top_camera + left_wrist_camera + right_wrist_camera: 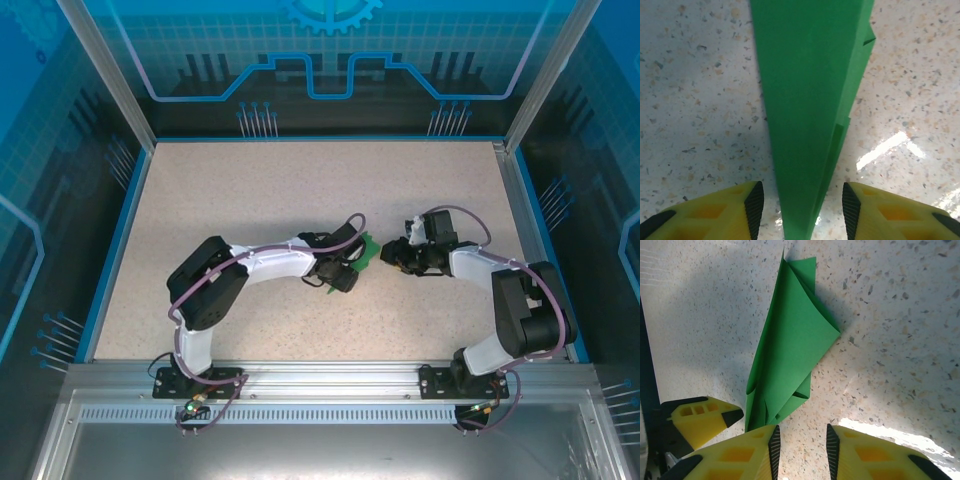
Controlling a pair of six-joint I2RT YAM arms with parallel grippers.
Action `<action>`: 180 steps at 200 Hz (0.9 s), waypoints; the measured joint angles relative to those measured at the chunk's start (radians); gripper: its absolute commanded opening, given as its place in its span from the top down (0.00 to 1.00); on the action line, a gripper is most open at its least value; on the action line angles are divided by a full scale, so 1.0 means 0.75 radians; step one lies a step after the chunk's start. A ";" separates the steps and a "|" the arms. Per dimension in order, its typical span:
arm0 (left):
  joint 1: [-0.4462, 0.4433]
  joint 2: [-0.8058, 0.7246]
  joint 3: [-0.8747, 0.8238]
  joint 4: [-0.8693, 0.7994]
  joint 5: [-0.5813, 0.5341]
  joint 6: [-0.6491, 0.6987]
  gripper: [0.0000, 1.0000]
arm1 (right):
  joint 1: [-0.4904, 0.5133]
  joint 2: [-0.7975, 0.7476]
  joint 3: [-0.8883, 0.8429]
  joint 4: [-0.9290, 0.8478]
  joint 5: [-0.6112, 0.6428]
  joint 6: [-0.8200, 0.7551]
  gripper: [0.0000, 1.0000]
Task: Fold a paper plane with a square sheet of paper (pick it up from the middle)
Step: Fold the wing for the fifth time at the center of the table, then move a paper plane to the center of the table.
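The paper plane (365, 250), green paper folded into a narrow creased wedge, lies mid-table between the two arms. In the left wrist view the paper plane (810, 100) runs straight away between my left gripper's fingers, with a gap on each side. The left gripper (800, 210) (345, 272) is open around its near end. In the right wrist view the plane (790, 340) shows loose, puffed-up layers and lies up and left of my right gripper (803, 452) (392, 257), which is open over bare table. The right gripper's left finger (774, 445) is just beside the paper's near tip.
A yellow finger of the left gripper (705, 417) shows close to the right gripper's left side. The speckled table (300, 190) has a blue rim and dark, blue-patterned walls on its sides. Free room lies toward the far half.
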 measured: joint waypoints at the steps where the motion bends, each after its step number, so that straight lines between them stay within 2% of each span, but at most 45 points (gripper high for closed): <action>1: 0.000 0.001 0.001 0.000 -0.001 0.000 0.54 | 0.001 0.000 -0.001 0.002 0.000 0.001 0.67; 134: 0.017 0.003 0.004 0.001 -0.011 -0.002 0.67 | 0.018 0.064 -0.014 0.050 -0.012 0.005 0.67; 180: 0.037 0.003 0.004 0.002 -0.009 -0.010 0.79 | 0.032 0.095 -0.014 0.076 -0.025 0.011 0.67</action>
